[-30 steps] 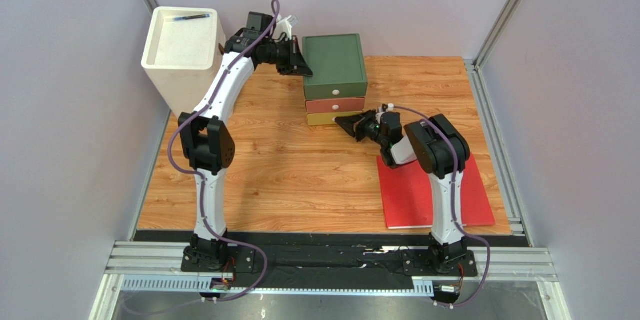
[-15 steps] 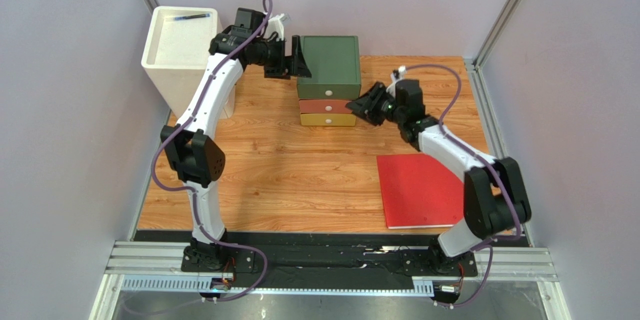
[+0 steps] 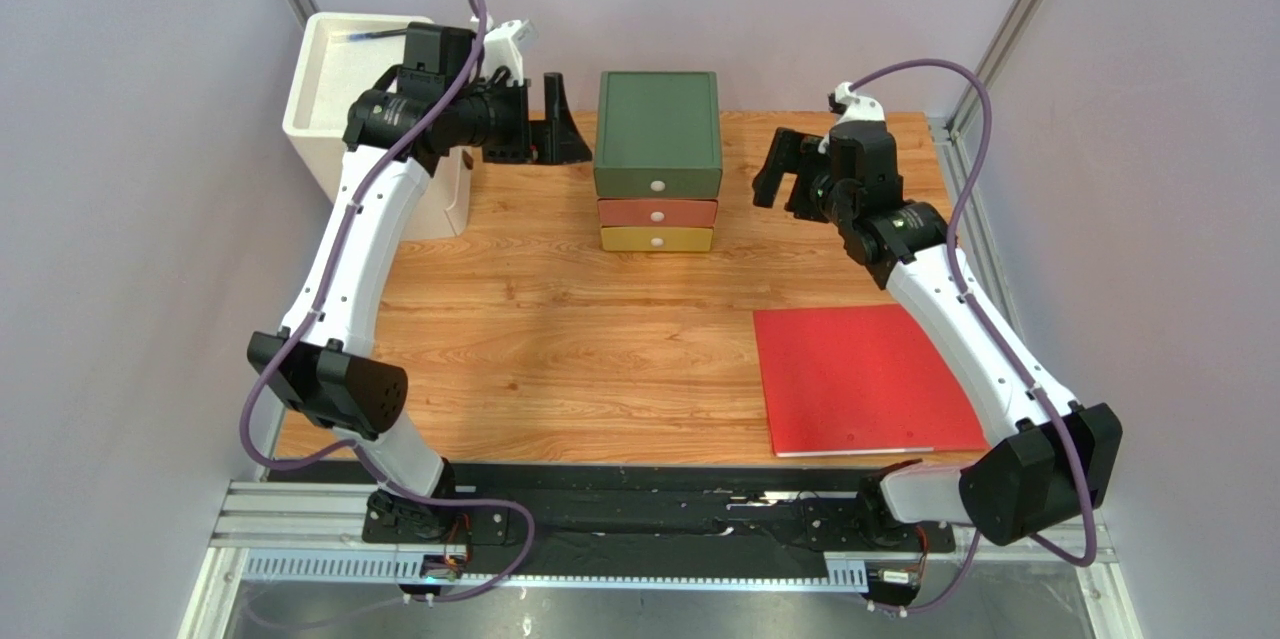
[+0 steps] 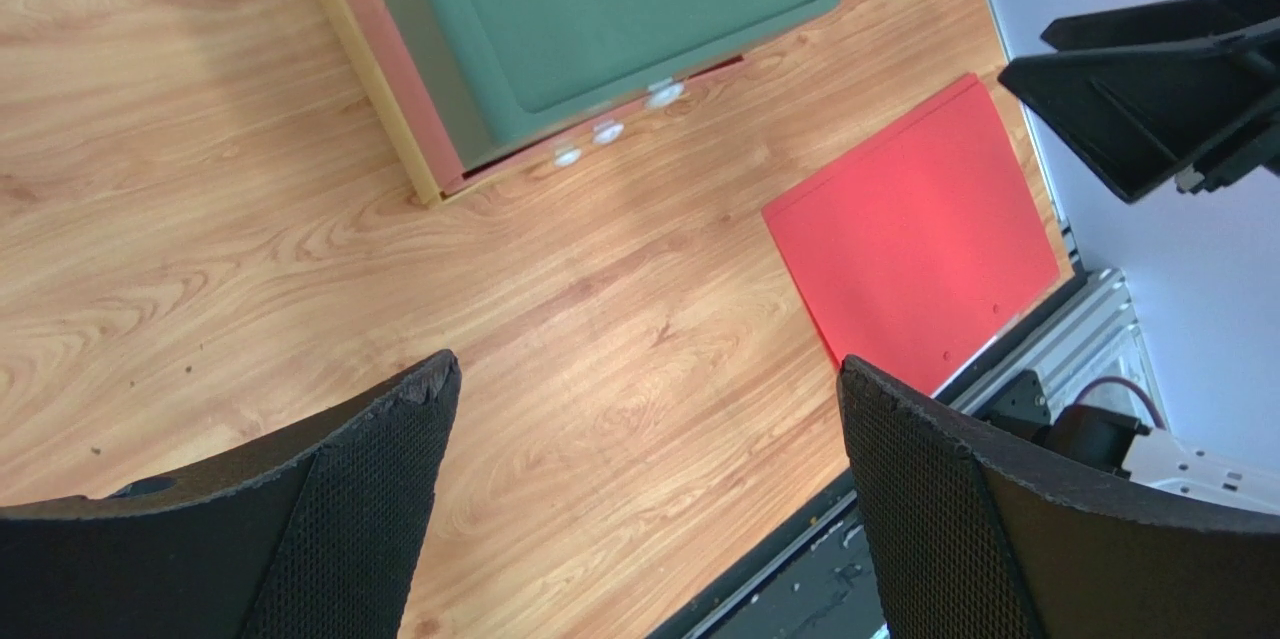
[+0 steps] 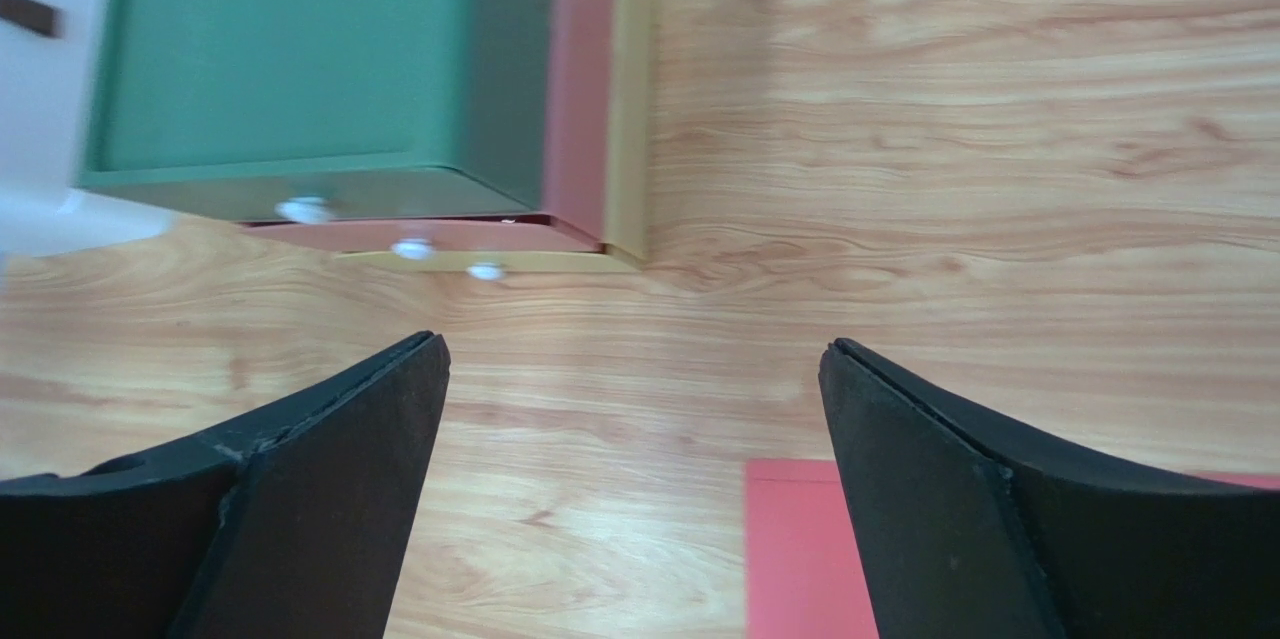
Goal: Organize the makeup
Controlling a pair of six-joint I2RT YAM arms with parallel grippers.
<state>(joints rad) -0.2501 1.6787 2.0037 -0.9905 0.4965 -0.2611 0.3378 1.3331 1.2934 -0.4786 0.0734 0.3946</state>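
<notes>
No makeup shows on the table. The only candidate is a slim dark stick [image 3: 376, 32] lying in the white bin [image 3: 343, 111], too small to identify. A drawer unit [image 3: 658, 129] with a green top, a red drawer and a yellow drawer stands at the back middle, drawers closed. My left gripper [image 3: 538, 129] hovers just left of it, open and empty [image 4: 646, 366]. On the unit's right my right gripper [image 3: 789, 171] hangs apart from it, also open and empty [image 5: 633, 345]. The wrist views show the unit [image 4: 601, 9] [image 5: 301, 54] from either side.
A flat red book [image 3: 864, 377] lies on the wooden table at the front right, also seen under both wrists [image 4: 917, 249] [image 5: 804, 549]. The white bin stands on the table's back left corner. Grey walls and metal rails enclose the table.
Both grippers went from shut to open. The left one drew back leftward from the drawer unit. The right arm swung from the drawer fronts up to the unit's right side.
</notes>
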